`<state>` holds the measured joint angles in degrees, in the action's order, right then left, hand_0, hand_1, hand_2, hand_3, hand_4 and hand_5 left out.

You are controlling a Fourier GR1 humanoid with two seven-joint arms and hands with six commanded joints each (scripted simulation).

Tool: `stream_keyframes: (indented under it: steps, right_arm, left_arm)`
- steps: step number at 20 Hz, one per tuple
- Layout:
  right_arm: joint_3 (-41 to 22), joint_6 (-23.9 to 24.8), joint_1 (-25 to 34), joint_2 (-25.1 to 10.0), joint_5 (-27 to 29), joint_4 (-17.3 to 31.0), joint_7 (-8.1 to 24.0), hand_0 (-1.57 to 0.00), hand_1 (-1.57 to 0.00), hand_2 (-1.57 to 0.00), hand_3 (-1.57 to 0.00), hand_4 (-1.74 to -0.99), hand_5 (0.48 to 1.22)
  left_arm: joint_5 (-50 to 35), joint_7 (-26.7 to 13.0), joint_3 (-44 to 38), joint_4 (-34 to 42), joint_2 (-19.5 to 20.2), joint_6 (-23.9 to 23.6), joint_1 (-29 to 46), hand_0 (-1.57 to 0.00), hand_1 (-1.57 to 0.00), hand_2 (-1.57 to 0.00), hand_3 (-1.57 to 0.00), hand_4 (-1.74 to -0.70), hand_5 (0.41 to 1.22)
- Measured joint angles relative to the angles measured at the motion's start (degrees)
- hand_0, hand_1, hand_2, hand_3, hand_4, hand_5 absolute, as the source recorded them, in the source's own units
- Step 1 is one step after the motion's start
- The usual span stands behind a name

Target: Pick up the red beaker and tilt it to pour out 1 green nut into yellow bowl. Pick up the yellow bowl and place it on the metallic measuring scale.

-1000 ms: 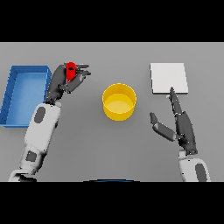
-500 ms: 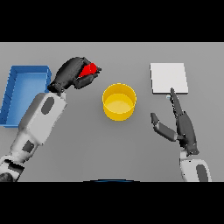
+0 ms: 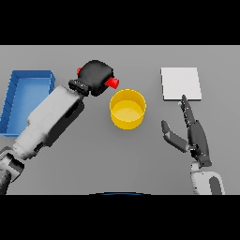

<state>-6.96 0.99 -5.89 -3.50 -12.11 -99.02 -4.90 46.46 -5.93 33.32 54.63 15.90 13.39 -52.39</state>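
Head view: left robot hand [image 3: 97, 76] clamps red beaker [image 3: 111, 83] lying sideways, mouth toward yellow bowl [image 3: 127, 108]; blue bin [image 3: 26, 101] left; right robot hand [image 3: 194, 133] fingers apart

Your left hand [image 3: 97, 76] curled shut, raised near the table's far-left, your right hand [image 3: 194, 136] open, fingers straight, near-right.

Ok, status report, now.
Left hand shut on red beaker, tipped beside yellow bowl. Right hand open, idle. Scale unobstructed.
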Motion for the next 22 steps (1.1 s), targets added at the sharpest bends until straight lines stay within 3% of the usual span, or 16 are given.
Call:
stream_keyframes:
  steps: [4, 7, 14, 22]
  right_arm:
    - [0.85, -0.84, 0.79, 0.78, 2.44, 1.34, 1.69, 0.0, 0.0, 0.0, 0.0, -1.206, 0.639]
    - [0.63, -0.49, 0.05, 0.83, 1.96, 0.6, 0.49, 0.0, 0.0, 0.0, 0.0, -1.221, 0.617]
    - [0.39, 1.31, 0.18, 1.32, 0.12, 0.67, -0.24, 0.0, 0.0, 0.0, 0.0, -1.173, 0.572]
    - [0.9, 1.76, 1.27, 1.34, 0.12, 1.88, -0.53, 0.0, 0.0, 0.0, 0.0, -1.132, 0.573]
  left_arm:
    - [5.16, 3.1, 5.01, -2.47, 0.8, 4.97, -4.81, -1.57, -1.57, -1.57, -1.29, -1.72, 1.217]
    - [8.65, 7.2, 8.64, -4.92, 0.35, 5.79, -7.64, -1.57, -1.57, -1.57, -1.43, -1.73, 1.219]
    - [17.12, 12.74, 17.11, -8.34, -0.51, 5.57, -13.36, -1.57, -1.57, -1.57, -1.54, -1.74, 1.221]
    - [25.62, 16.69, 25.82, -10.17, -0.93, 4.73, -17.4, -1.57, -1.57, -1.57, -1.57, -1.73, 1.221]
